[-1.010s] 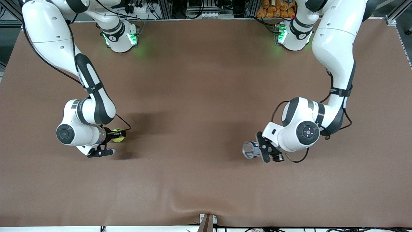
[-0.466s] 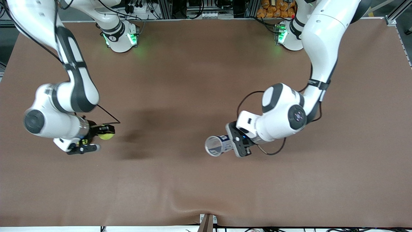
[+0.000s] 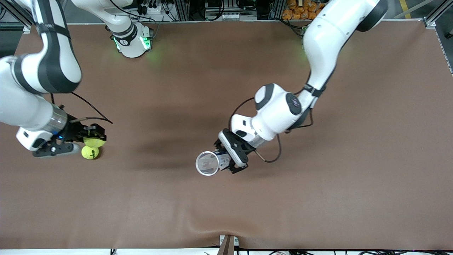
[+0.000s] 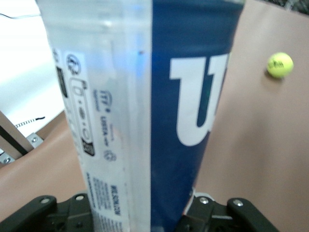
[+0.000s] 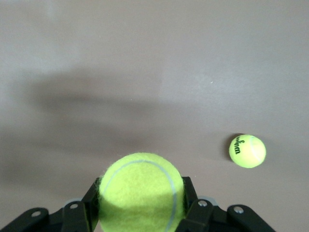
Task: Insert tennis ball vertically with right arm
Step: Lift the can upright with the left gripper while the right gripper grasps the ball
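Both arms had lifted since the earlier frame, the left gripper (image 3: 226, 157) carrying its clamped tube (image 3: 208, 163) toward the table's middle. I judged the tube's mouth must face up before insertion. My right gripper (image 3: 92, 139), closed on one tennis ball (image 3: 94, 142), hung well apart from the tube, above a second ball (image 3: 90, 152).

Spare ball (image 3: 90, 152) on table (image 3: 318, 198)
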You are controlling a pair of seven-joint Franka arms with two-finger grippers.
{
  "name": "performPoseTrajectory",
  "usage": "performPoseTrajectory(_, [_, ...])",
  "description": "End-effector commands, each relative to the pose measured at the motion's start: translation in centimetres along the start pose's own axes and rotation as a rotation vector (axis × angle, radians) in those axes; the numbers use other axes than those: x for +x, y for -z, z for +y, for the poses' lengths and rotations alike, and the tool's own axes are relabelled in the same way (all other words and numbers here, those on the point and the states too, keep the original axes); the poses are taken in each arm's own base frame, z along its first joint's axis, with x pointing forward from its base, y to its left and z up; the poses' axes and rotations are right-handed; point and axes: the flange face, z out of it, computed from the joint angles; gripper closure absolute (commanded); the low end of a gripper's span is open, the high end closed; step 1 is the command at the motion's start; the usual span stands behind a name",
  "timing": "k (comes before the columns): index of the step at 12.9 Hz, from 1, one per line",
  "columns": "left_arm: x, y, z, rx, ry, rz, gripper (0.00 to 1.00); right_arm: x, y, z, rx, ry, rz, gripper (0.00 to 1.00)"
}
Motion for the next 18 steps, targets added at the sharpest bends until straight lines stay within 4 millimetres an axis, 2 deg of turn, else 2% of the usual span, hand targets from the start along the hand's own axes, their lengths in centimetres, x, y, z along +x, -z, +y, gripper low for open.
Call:
performPoseTrajectory(1, [-1.3, -2.1, 1.8, 0.069, 0.072, 0.111, 0.49, -1.0, 3.3, 0.5, -0.013, -0.004, 0.042, 1.0])
performPoseTrajectory(4, [-2.4, -3.6, 6.5, 0.104, 0.142, 0.206, 0.49, -1.2, 2.9, 1.8, -0.026, -0.02, 0.018, 1.0])
performPoseTrajectory(5, [-3.7, -4.7, 7.8, 0.111, 0.161, 0.214, 0.49, -1.1, 2.9, 1.9, -0.035, -0.017, 0.018, 1.0])
performPoseTrajectory(7, [-7.6, -7.8, 10.7, 0.135, 0.159, 0.216, 0.49, -1.0, 2.6, 1.9, -0.038, -0.016, 0.017, 1.0])
performPoseTrajectory(8, [-9.4, -9.0, 11.6, 0.15, 0.156, 0.218, 0.49, -0.9, 2.7, 1.9, -0.039, -0.016, 0.027, 1.0])
performPoseTrajectory(9, [-10.4, -9.5, 11.7, 0.166, 0.153, 0.223, 0.49, -0.8, 2.6, 1.9, -0.04, -0.016, 0.033, 1.0])
performPoseTrajectory(11, [-11.8, -10.4, 13.2, 0.171, 0.142, 0.225, 0.49, -0.7, 2.3, 1.5, -0.039, -0.023, 0.031, 1.0])
performPoseTrajectory(13, [-12.3, -10.8, 14.2, 0.163, 0.138, 0.222, 0.5, -0.5, 2.2, 0.6, -0.037, -0.054, 0.038, 1.0])
performPoseTrajectory(15, [-12.4, -10.9, 14.3, 0.162, 0.141, 0.221, 0.5, -0.2, 1.7, -3.1, -0.032, -0.108, 0.038, 1.0])
performPoseTrajectory(18, [-12.7, -11.2, 14.2, 0.164, 0.145, 0.216, 0.5, -0.5, 0.7, -12.2, -0.02, -0.218, 0.037, 1.0])
